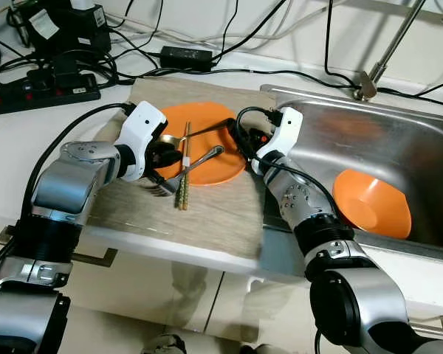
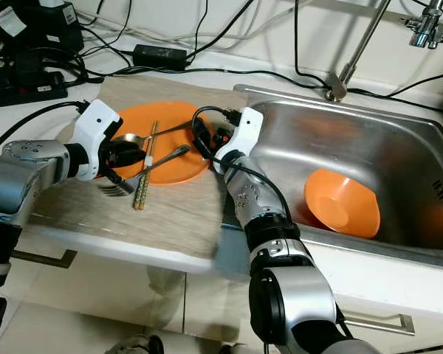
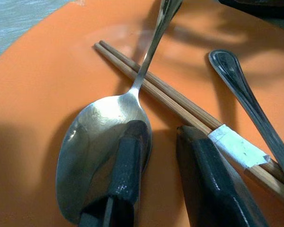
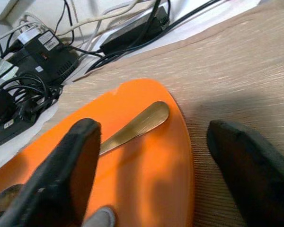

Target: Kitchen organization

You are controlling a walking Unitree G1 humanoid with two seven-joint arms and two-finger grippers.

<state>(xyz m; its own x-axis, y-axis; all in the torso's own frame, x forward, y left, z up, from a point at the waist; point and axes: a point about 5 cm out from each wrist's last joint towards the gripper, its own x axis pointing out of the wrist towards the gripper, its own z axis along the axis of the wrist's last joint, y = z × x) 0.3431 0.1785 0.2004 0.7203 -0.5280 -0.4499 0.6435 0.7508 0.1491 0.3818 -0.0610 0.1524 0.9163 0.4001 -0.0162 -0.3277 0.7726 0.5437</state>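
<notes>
At the centre of the head views we see a flat round orange plate (image 1: 207, 158) lying on a beige woven mat (image 1: 214, 214) on the white counter. On the plate rest a polished steel spoon (image 3: 102, 146), a pair of brown wooden chopsticks (image 1: 184, 173) banded with white tape, and a steel fork (image 1: 181, 177) whose tines reach past the plate's near rim.

Our left gripper (image 1: 162, 156) hovers low over the plate's left part, fingers narrowly apart, one fingertip touching the spoon's bowl, the other just beside the chopsticks.

Our right gripper (image 1: 240, 140) sits at the plate's right rim, fingers spread wide astride that rim.

At right, a second orange bowl (image 1: 371, 203) lies in the stainless steel sink (image 1: 399, 140).
</notes>
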